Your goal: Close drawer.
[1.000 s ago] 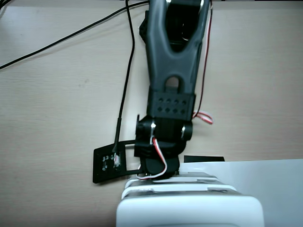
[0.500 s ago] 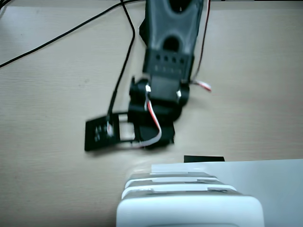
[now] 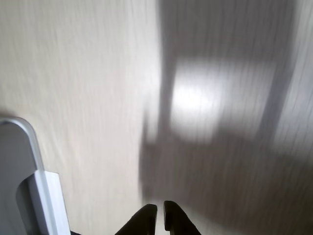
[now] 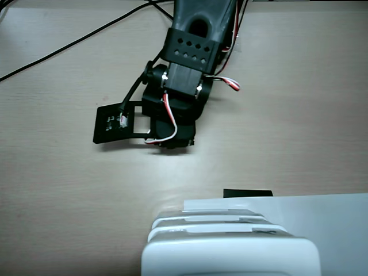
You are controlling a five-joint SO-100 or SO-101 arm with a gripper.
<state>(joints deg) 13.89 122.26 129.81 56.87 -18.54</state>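
Observation:
In the wrist view the drawer (image 3: 22, 166) shows at the lower left: a translucent grey tray with a pale rounded rim and a rectangular handle tab (image 3: 49, 200). My gripper (image 3: 160, 211) is at the bottom centre, to the right of the drawer and apart from it. Its black fingertips are almost together with nothing between them. In the fixed view the white rounded cabinet (image 4: 230, 256) stands at the bottom edge, with pale drawer fronts (image 4: 213, 217) stepping out toward the arm. The arm's wrist (image 4: 175, 112) hangs above the table, well short of the cabinet, and hides the fingers.
A flat white paper sheet (image 4: 322, 215) lies to the right of the cabinet, with a small black strip (image 4: 247, 193) at its far edge. Black cables (image 4: 69, 46) run across the far left of the wooden table (image 4: 57, 190). The wrist view is blurred.

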